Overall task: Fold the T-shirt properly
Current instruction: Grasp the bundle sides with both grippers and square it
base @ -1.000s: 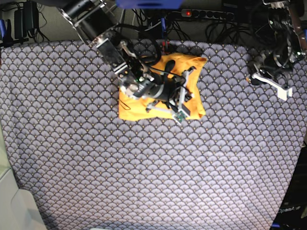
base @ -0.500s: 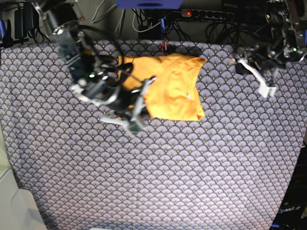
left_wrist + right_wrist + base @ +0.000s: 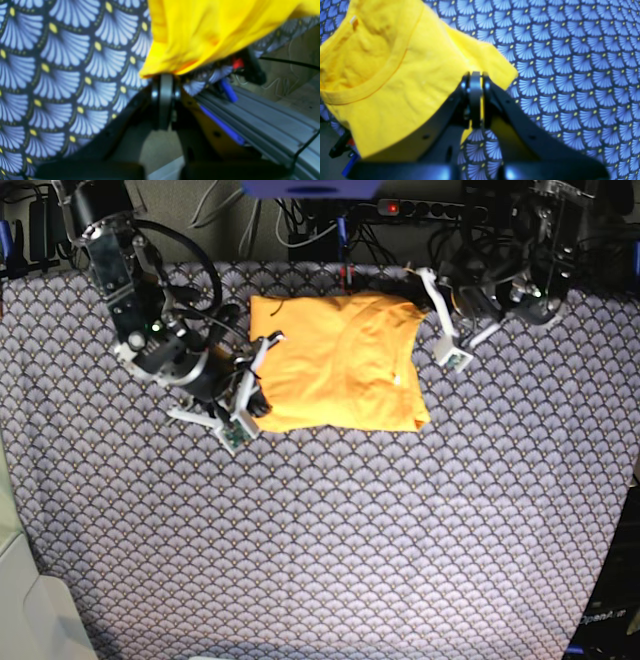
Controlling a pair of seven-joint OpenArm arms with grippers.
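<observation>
The right arm enters from the upper left of the base view and angles down toward the centre. Its right gripper (image 3: 255,385) has both jaws pressed together — no gap shows between the fingertips in the right wrist view (image 3: 475,100).

The left arm reaches in from the upper right, its wrist turned toward the centre. The left gripper (image 3: 425,308) likewise shows its jaws closed flat against each other (image 3: 163,100).
</observation>
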